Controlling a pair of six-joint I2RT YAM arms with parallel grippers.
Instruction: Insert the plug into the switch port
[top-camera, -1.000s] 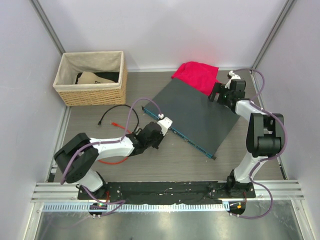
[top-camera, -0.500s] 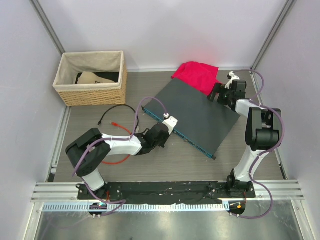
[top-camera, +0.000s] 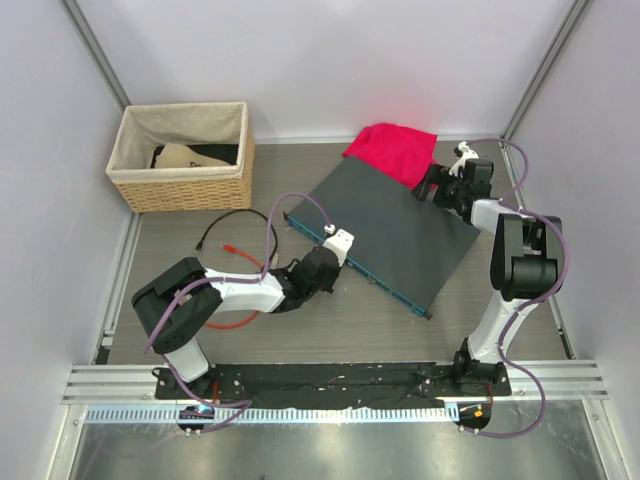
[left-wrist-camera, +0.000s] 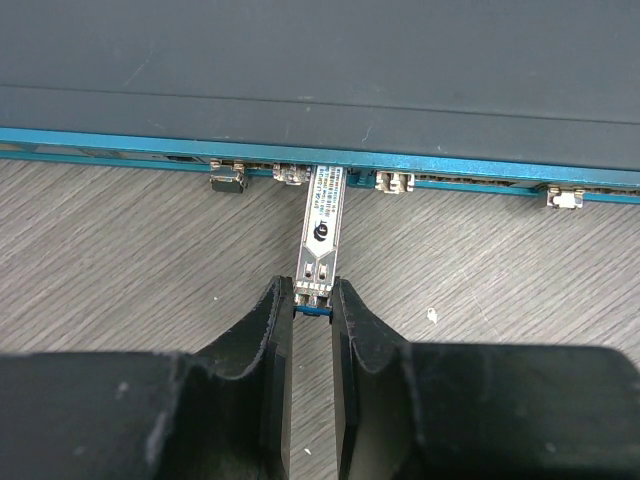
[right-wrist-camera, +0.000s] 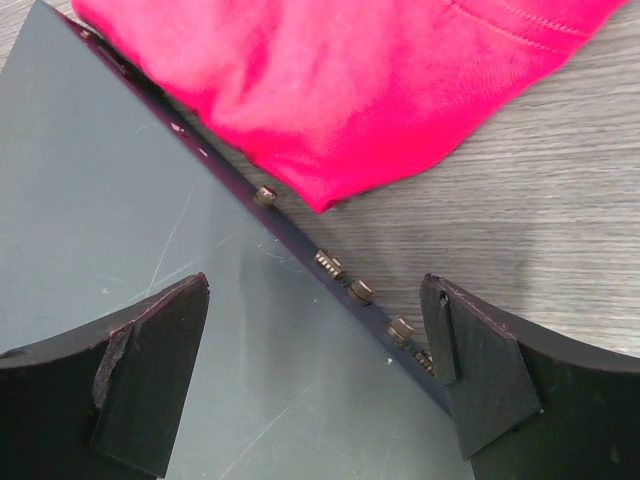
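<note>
Plug (left-wrist-camera: 320, 235): a slim silver metal module with a blue tab at its near end, clamped at that end between the two black fingers (left-wrist-camera: 268, 335) of the left gripper (left-wrist-camera: 311, 295), whose jaws stand narrow around it. The plug runs straight ahead from the fingertips, lying low over the grey wood-grain table (left-wrist-camera: 120, 260). Its far tip meets the switch port (left-wrist-camera: 330, 173), a small socket in the narrow teal-blue front face (left-wrist-camera: 110, 140) of the large flat dark-grey rectangular box (left-wrist-camera: 320, 60). How far the tip has entered cannot be told. Directly ahead of the left gripper, the row of sockets extends to both sides. A dark stub (left-wrist-camera: 228, 181) and a small pale connector (left-wrist-camera: 290, 176) sit just left of the plug, and two more pale connectors (left-wrist-camera: 395, 181) sit to its right. The right gripper (right-wrist-camera: 315, 350) holds nothing. Its jaws are spread wide and straddle the rear edge of the box, with one finger (right-wrist-camera: 150, 370) over the top panel and the other over the table. Small brass-coloured studs (right-wrist-camera: 330, 262) line that edge between the fingers, and a crumpled bright red cloth (right-wrist-camera: 330, 90) lies just ahead of them, against the box's rear edge. Well away to the left of both grippers stands a woven straw basket (top-camera: 180, 190), with a thin black cable (top-camera: 225, 225) lying near it.
</note>
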